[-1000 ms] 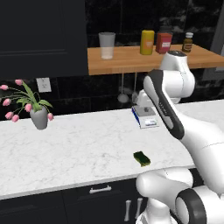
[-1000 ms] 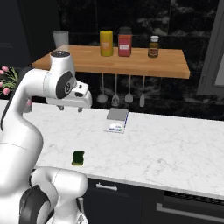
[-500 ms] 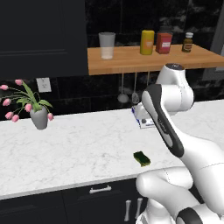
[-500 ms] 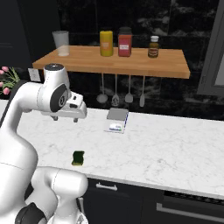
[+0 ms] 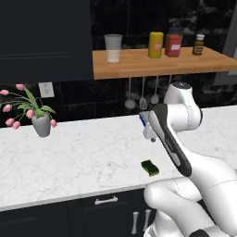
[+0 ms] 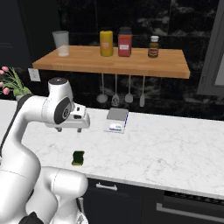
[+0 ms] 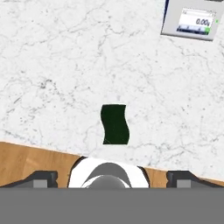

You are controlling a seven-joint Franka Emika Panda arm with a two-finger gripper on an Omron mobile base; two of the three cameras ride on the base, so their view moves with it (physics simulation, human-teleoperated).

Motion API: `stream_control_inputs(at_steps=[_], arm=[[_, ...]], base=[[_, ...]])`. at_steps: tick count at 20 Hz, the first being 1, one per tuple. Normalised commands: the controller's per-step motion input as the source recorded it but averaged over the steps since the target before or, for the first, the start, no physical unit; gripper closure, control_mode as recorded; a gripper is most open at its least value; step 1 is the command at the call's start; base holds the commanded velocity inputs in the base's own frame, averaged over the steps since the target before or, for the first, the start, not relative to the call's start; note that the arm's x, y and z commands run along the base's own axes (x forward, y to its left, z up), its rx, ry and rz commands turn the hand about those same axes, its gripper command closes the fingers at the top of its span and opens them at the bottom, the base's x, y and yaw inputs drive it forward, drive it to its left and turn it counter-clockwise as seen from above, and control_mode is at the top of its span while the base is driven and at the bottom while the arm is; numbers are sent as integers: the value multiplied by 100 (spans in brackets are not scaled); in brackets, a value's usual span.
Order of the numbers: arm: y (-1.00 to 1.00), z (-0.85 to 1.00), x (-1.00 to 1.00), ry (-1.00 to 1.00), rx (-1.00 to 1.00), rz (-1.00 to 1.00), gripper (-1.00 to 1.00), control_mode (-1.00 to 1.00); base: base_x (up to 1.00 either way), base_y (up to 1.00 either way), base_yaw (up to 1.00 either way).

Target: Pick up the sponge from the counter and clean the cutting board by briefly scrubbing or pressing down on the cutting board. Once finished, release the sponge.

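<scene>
The sponge (image 5: pixel 150 167) (image 6: pixel 78 158), dark green side up, lies flat on the white marble counter (image 5: pixel 83 157) (image 6: pixel 166 153) near its front edge. My gripper (image 6: pixel 69 130) (image 5: pixel 151 138) hangs open above it, pointing down, with a clear gap to the sponge. In the hand view the sponge (image 7: pixel 115 124) sits centred between my two spread fingertips (image 7: pixel 41 178), on the counter (image 7: pixel 65 65), and nothing is held. The cutting board is out of view.
A small digital scale (image 6: pixel 117 120) (image 7: pixel 192 19) stands behind the sponge near the wall. A vase of pink tulips (image 5: pixel 40 122) is at the left. Ladles hang under the wooden wall shelf (image 6: pixel 166 65), which carries a glass and jars.
The hand has come down and forward toward the counter's front edge, ending over the sponge. Its jaws have stayed open. The sponge has not moved.
</scene>
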Motion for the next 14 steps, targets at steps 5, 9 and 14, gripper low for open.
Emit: stream_control_inputs(at_steps=[5,9,14], arm=[[0,-34,1,0,0,0,-100,-100],[0,-31,6,2,0,0,-100,-100],[0,-40,7,4,0,0,-100,-100]], base=[[0,0,0],[0,0,0],[0,0,0]])
